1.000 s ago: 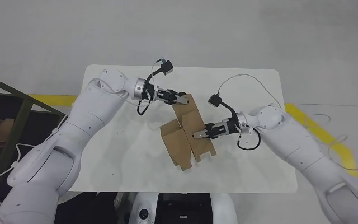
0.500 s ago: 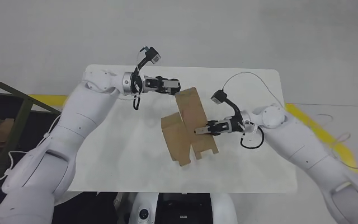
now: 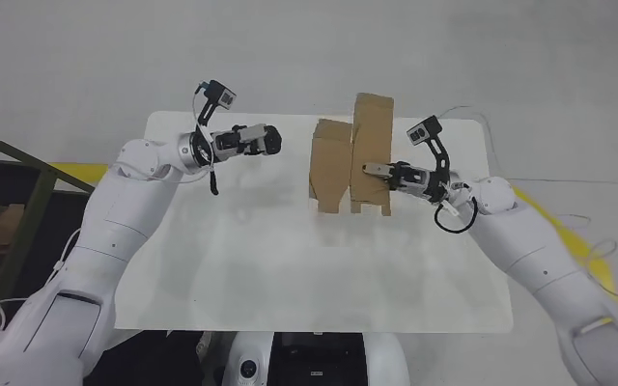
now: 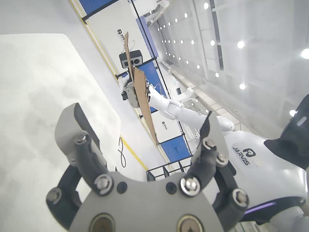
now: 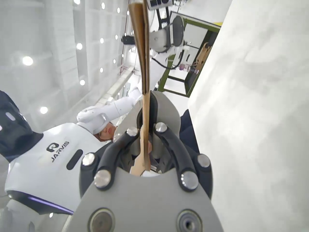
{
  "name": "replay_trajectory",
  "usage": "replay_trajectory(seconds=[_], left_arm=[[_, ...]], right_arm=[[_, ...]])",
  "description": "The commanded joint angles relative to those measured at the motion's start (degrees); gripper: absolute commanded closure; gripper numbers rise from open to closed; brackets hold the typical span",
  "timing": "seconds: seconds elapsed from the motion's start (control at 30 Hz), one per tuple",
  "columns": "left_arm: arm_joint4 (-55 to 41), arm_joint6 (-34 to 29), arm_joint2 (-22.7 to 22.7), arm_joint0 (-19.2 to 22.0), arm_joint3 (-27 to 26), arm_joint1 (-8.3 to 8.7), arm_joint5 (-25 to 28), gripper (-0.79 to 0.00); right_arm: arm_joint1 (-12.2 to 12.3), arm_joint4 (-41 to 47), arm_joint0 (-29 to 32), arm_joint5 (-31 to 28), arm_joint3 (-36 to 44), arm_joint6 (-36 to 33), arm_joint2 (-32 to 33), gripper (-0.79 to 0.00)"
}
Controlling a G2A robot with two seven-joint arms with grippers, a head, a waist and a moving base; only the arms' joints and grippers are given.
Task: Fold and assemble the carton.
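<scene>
While the carton (image 3: 333, 164) is clamped by the right gripper (image 3: 371, 170), the left gripper (image 3: 271, 140) is held open, apart to its left.

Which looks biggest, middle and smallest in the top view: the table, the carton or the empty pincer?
Largest: the table.
Then the carton.
Smallest: the left pincer.
The gaps are wide, so camera nearness doesn't change the order.
</scene>
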State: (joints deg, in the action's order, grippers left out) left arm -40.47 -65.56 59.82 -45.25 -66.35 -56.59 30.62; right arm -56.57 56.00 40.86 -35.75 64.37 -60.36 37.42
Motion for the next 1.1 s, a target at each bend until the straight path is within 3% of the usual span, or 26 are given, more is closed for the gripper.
replay_trajectory(seconds=[0.0, 0.17, 0.47, 0.73, 0.97, 1.0, 1.07], left_arm=[[0.57, 1.71, -0.15, -0.86, -0.71, -0.09, -2.03, -0.785], [1.61, 1.21, -2.64, -1.06, -2.87, -0.91, -5.54, -0.785], [5.67, 4.92, -8.47, 0.47, -2.17, -3.47, -6.16, -0.785], [8.38, 8.88, -10.62, 1.93, 0.00, -5.17, -5.13, -0.785], [10.14, 11.99, -12.49, 2.49, 0.81, -6.69, -4.84, -0.785], [10.10, 12.08, -12.50, 2.62, 1.06, -6.83, -4.82, -0.754], [10.02, 12.21, -12.43, 2.88, 1.32, -7.09, -4.63, -0.489]], right_arm=[[-0.05, -1.16, 0.75, 0.99, 0.55, 3.18, 0.75, 0.000], [-0.12, -9.47, 2.63, 4.00, 3.96, 13.81, 1.81, 0.000], [0.11, -17.44, 9.21, 8.36, 11.40, 31.54, 5.56, 0.000], [0.55, -23.36, 12.71, 13.26, 15.85, 36.47, 8.96, 0.000], [0.08, -25.36, 13.96, 14.90, 17.54, 36.52, 10.37, 0.000], [0.00, -25.73, 14.07, 14.95, 17.60, 36.52, 10.55, 0.000], [-0.18, -26.00, 14.35, 15.12, 17.67, 36.65, 10.93, 0.000]])
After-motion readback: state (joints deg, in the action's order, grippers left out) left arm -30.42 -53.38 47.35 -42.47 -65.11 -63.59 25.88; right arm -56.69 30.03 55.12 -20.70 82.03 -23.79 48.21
